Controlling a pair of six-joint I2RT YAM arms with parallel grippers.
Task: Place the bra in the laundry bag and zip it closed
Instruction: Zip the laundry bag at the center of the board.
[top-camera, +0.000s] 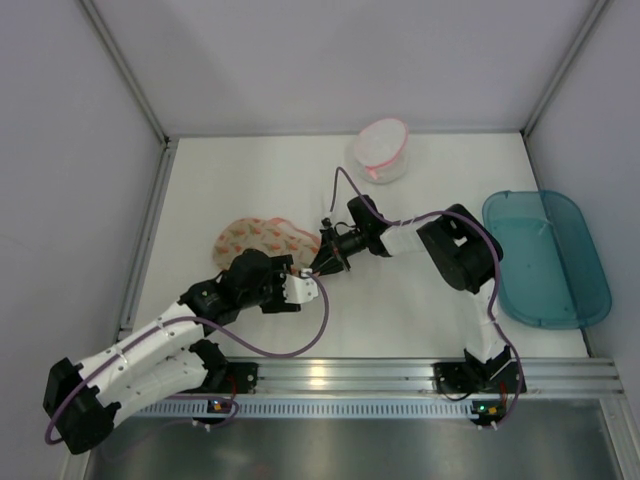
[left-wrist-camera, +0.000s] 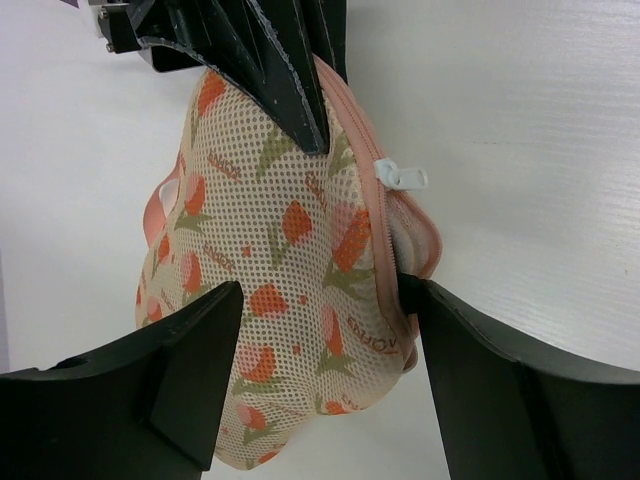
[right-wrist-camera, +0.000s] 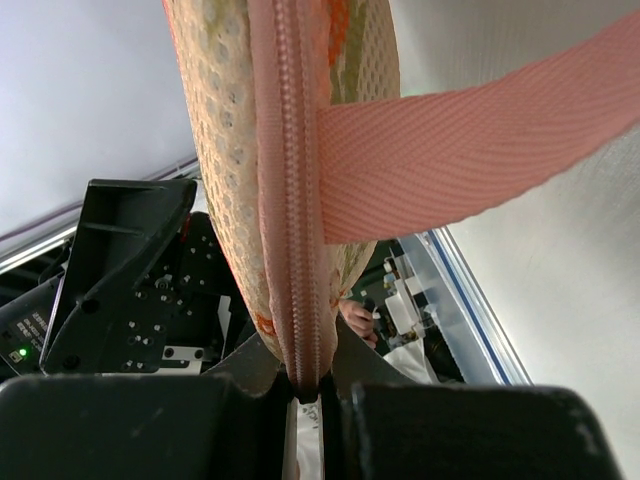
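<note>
The laundry bag (top-camera: 255, 238) is held up off the table (top-camera: 420, 310) at one edge, left of centre and about midway between near and far, with both grippers at its right-hand edge. The bra shows in no view, so it is presumably inside, though the mesh does not let me confirm that. The zip teeth look meshed where the right wrist camera sees them. The small white zip pull (left-wrist-camera: 402, 177) sits partway round the pink trim, and the trim beyond it, toward the left gripper, appears to gape. The step in hand is therefore most likely finishing the zip. The right gripper (right-wrist-camera: 308, 388) is clenched on the zip seam beside the pink carry strap (right-wrist-camera: 480, 150) and serves as the anchor. The left gripper (left-wrist-camera: 320, 295) hangs over the bag with its jaws spread wide and the zipped edge between them. To do this well, it should come down on the pull tab alone, not the mesh, and pinch it squarely. It should then draw the tab along the curve of the trim, low to the table, against the right gripper's hold so the seam is taut. Loose mesh or a bra strap caught in the slider would jam it. The white pouch (top-camera: 380, 150) at the far side and the teal tub (top-camera: 545, 255) on the right are well apart.
</note>
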